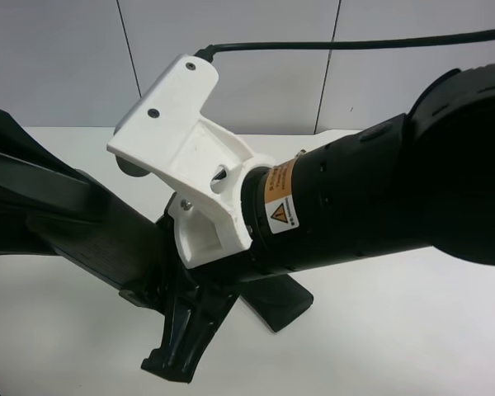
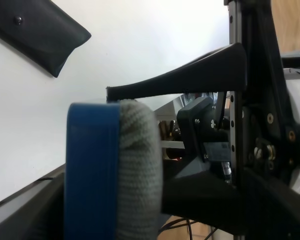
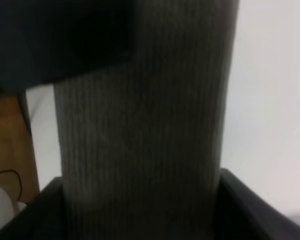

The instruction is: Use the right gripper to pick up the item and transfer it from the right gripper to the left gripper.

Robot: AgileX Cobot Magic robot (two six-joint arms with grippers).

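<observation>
Caught mid-handover: clamping the grey-felt board eraser point(image 3: 140, 125) tight in the right gripper point(image 3: 140, 212), offering it edge-on to the left gripper point(image 1: 128, 272), jaw stance there impossible to tell; next, calling for a firm left-side grip before any right-side release.

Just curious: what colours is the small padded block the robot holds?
The eraser is grey felt on a blue base, clearest in the left wrist view.
</observation>
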